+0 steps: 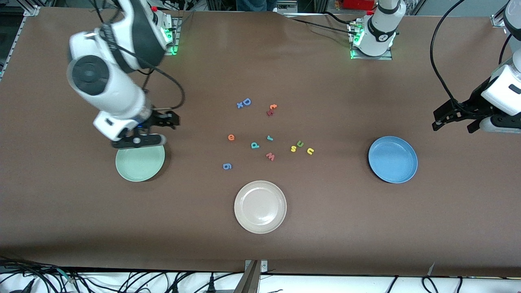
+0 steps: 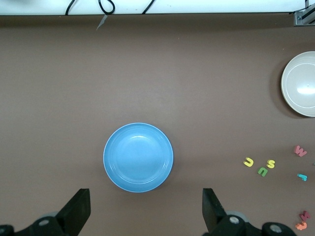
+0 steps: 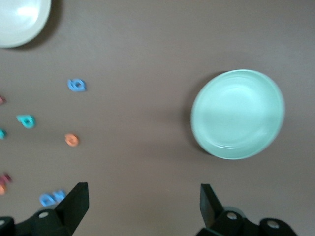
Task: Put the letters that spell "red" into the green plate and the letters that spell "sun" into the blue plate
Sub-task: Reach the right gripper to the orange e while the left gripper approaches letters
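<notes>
Mid-table lie the orange "e" (image 1: 231, 137), teal "d" (image 1: 255, 145) and small teal "r" (image 1: 269, 138). Beside them, toward the left arm's end, sit the yellow "s" (image 1: 293, 149), green "u" (image 1: 300, 143) and yellow "n" (image 1: 310, 151). The green plate (image 1: 140, 162) is empty at the right arm's end. The blue plate (image 1: 392, 159) is empty toward the left arm's end. My right gripper (image 1: 169, 129) hangs open over bare table beside the green plate (image 3: 238, 114). My left gripper (image 1: 454, 125) hangs open over bare table by the blue plate (image 2: 138, 157), holding nothing.
A beige-white plate (image 1: 260, 206) sits nearer the front camera than the letters. A red "w" (image 1: 270, 156) and a blue figure (image 1: 227, 166) lie among them. Farther back are a blue "D" (image 1: 246, 101) and an orange "t" (image 1: 273, 106).
</notes>
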Action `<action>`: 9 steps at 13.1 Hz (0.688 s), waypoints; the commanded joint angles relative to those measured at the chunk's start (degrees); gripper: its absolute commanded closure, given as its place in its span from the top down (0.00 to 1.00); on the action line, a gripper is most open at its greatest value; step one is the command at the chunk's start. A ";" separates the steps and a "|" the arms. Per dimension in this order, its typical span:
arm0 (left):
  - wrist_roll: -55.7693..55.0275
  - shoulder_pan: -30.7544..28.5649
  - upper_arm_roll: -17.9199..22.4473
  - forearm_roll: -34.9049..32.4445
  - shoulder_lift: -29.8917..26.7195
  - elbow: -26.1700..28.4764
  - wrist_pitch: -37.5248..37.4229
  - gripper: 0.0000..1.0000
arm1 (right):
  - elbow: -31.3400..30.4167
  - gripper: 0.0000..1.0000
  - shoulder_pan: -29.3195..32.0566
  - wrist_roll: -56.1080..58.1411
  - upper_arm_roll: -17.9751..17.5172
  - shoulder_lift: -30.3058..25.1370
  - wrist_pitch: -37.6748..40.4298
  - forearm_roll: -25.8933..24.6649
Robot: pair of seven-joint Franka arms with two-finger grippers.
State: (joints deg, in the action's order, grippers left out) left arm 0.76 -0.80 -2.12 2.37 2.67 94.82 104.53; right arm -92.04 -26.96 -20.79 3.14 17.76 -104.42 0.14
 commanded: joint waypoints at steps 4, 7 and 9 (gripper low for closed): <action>0.65 0.18 -2.36 0.27 -0.30 4.14 -0.20 1.00 | 1.07 1.00 -9.15 -26.71 0.46 11.67 -13.85 -0.75; 1.43 0.97 -5.26 0.62 3.20 5.72 1.02 1.00 | 0.11 0.99 -11.53 -35.71 0.46 14.41 -16.25 -0.93; 1.35 2.64 -6.76 0.53 4.54 8.18 5.41 1.00 | -1.12 0.95 -11.71 -36.07 0.46 15.46 -16.95 -0.93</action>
State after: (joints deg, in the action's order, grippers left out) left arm 1.15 0.51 -8.15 2.45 5.71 101.44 106.65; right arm -92.45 -38.37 -55.28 3.09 32.92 -120.59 -0.03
